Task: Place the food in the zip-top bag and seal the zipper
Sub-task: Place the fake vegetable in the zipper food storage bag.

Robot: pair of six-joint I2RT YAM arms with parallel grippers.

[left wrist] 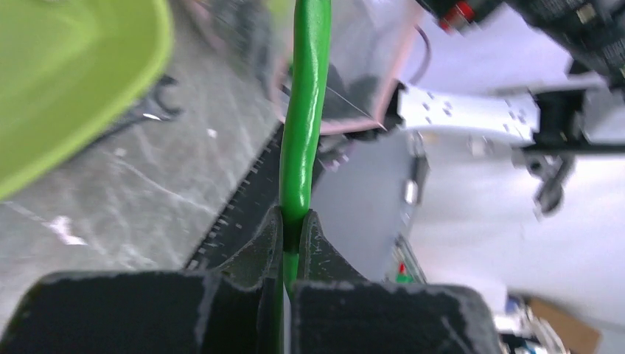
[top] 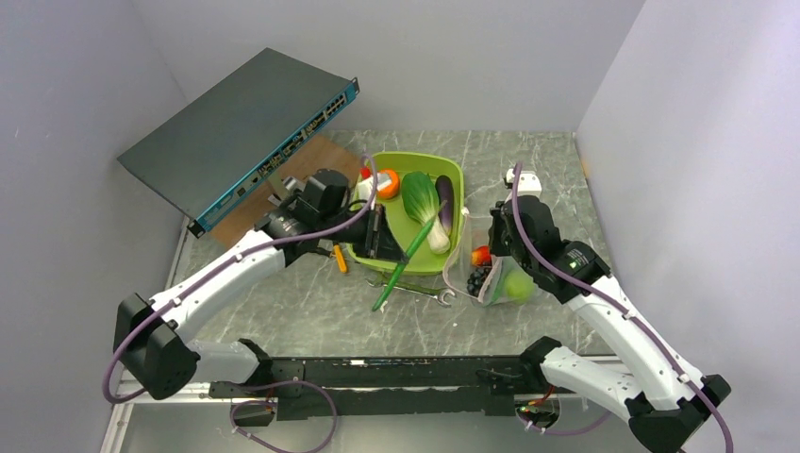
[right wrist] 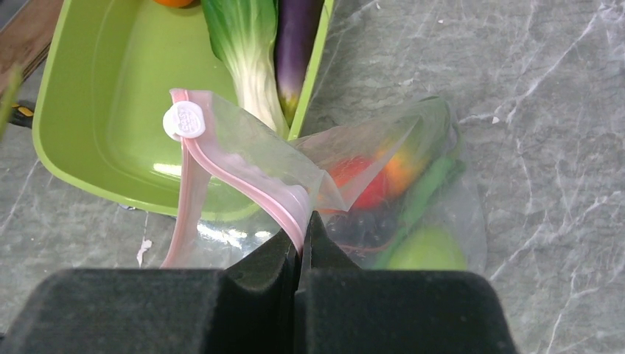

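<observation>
Only from above: grey table, with a big dark flat box tipped up over its far left corner. Next in size, lime-green tub near the middle, holding bok choy, eggplant and orange.

Just right of the tub, zip-top bag lying on the table.

Up close at the right wrist (hard to see from above): right gripper pinched tight on the pink zipper, one lip lifted. Inside the bag, tomato, grapes and round green fruit.

Up close at the left wrist: left gripper clamped on the long thin green vegetable, slanting across the tub's near rim.

Under its low end, silver wrench; beside the tub's left side, small orange-handled tool.

Open marble between bag and right edge.
</observation>
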